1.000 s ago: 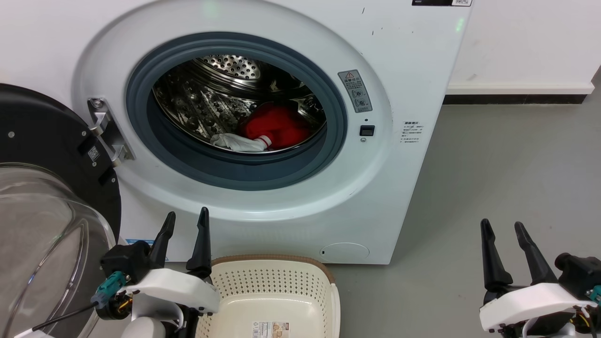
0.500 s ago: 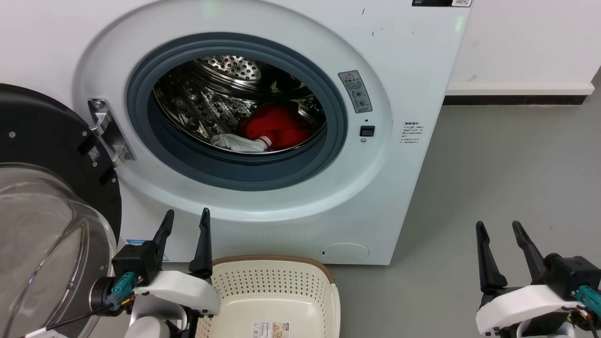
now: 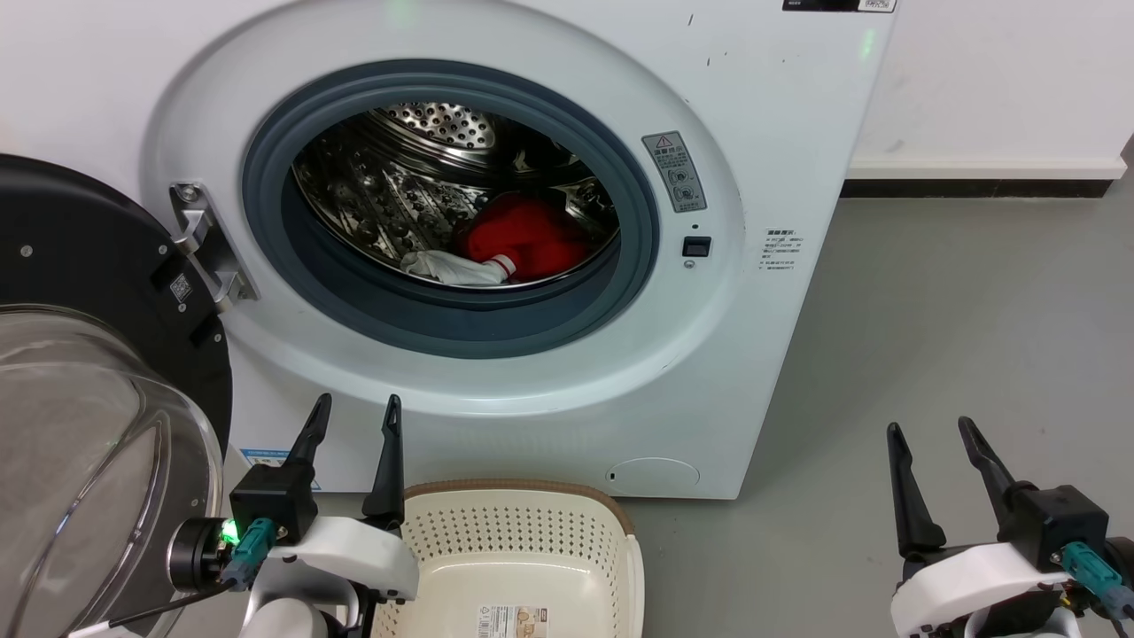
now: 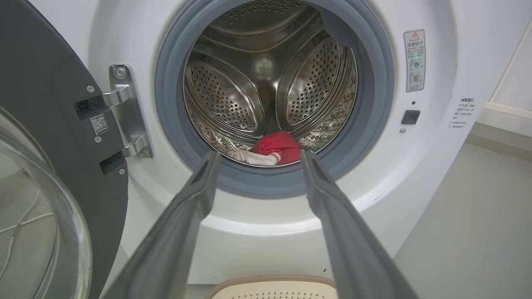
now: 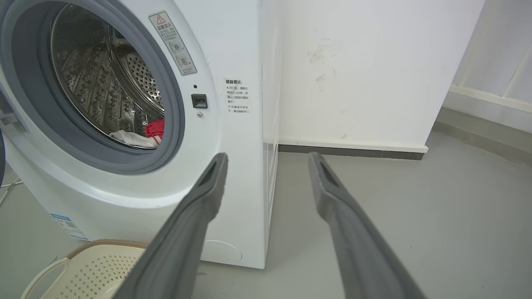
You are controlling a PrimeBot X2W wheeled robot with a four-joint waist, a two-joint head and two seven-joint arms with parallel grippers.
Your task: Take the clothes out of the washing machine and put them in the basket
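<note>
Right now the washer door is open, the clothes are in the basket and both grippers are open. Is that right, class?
Wrong: the clothes lie in the washer, not the basket, as the head view shows. The door is open, and the left gripper and right gripper are open.

The basket [image 3: 523,540] is cut off by the head view's bottom edge.
</note>
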